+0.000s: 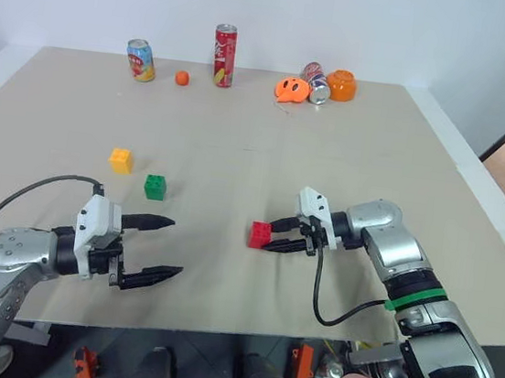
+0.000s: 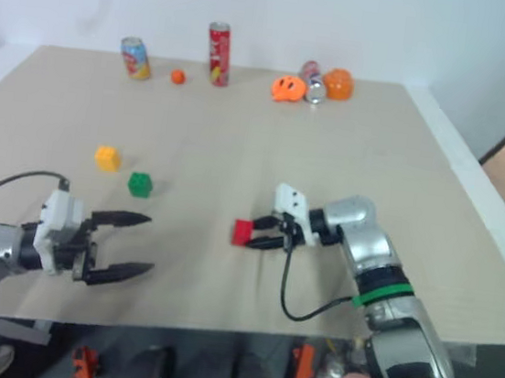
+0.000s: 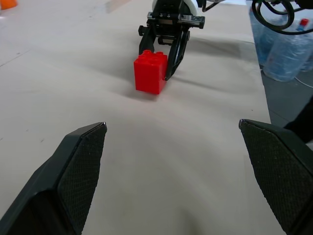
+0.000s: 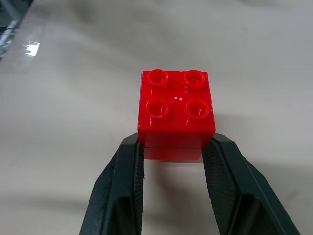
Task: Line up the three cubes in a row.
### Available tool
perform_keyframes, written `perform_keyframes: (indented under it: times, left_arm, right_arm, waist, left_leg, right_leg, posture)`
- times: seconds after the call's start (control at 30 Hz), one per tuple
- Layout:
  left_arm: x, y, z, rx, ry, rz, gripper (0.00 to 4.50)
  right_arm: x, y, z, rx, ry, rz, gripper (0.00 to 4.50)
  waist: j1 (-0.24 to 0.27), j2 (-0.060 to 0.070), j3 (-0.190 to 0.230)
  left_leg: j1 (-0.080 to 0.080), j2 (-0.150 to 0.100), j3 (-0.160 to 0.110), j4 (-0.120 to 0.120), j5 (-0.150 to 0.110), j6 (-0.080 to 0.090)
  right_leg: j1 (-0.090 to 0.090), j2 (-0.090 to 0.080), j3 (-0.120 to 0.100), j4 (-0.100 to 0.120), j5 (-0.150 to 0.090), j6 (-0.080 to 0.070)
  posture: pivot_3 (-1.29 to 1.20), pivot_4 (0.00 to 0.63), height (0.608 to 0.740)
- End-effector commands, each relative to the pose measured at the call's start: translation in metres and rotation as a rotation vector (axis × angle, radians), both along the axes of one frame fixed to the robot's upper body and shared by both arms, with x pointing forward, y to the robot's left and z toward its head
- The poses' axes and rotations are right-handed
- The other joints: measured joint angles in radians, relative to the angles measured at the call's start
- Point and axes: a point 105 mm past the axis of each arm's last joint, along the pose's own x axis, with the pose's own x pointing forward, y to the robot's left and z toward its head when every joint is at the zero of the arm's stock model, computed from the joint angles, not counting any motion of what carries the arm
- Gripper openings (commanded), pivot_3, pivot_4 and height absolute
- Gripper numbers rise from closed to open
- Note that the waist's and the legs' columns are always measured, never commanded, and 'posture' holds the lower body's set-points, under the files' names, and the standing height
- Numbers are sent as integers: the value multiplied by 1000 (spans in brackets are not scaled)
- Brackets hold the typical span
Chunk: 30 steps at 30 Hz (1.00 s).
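Left gripper point(image 1: 160, 250) is held agape, empty. Red cube point(image 1: 260, 234) is clamped by right gripper point(image 1: 276, 234), well right of green cube point(image 1: 155, 186); yellow cube point(image 1: 121, 160) just beyond green. Row not yet formed.

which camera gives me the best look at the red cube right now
The right wrist view: the red cube sits large and central, four studs up, clamped between the right gripper fingers. The left wrist view shows it farther off, from the front. Both eye views show it small on the table.
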Motion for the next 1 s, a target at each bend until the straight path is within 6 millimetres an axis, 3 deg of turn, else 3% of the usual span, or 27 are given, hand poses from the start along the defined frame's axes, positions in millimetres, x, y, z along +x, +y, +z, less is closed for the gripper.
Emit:
perform_keyframes:
  times: [0.03,0.4,0.67,0.73,0.87,0.93,1.0]
  left_arm:
    - [-5,0,16,3,-58,7,4500]
    - [-8,1,13,6,-62,25,4500]
    - [-5,-4,12,-3,-66,11,4500]
    - [-5,-5,13,-3,-67,7,4500]
    - [-4,-7,14,-4,-71,8,4500]
    - [-3,-7,15,-10,-73,18,4500]
    - [-1,-7,17,-29,-73,36,4500]
  right_arm:
    - [-1,-1,2,-16,-30,39,1170]
    - [-1,-19,-5,-35,-38,-4,1170]
    - [-1,-19,-7,-41,-42,-6,1170]
    - [1,-19,-7,-42,-36,-16,2228]
    - [7,-17,-7,-42,-25,-42,3641]
    - [7,-18,-6,-45,-13,-37,4240]
    - [4,-20,-6,-54,5,-22,4240]
  waist:
    - [0,0,0]
    - [-1,0,0]
    - [-1,0,0]
    - [-1,0,0]
    - [-1,0,0]
    - [-1,0,0]
    - [-2,0,0]
  left_leg:
    - [0,0,0,0,0,0]
    - [1,1,1,1,0,0]
    - [1,1,1,1,0,0]
    - [1,1,1,1,0,0]
    - [1,1,2,1,0,0]
    - [2,1,2,1,0,0]
    - [2,1,2,1,0,0]
  right_leg:
    - [0,0,0,0,0,0]
    - [0,1,1,0,0,-1]
    - [0,1,1,0,0,-1]
    - [0,1,1,0,0,-1]
    - [0,1,2,0,0,-1]
    - [0,1,2,0,0,-1]
    - [1,1,2,0,0,-1]
  posture:
    - [0,150,740]
    - [0,150,740]
    - [0,150,740]
    - [0,150,740]
    - [0,150,740]
    - [0,150,740]
    - [0,150,740]
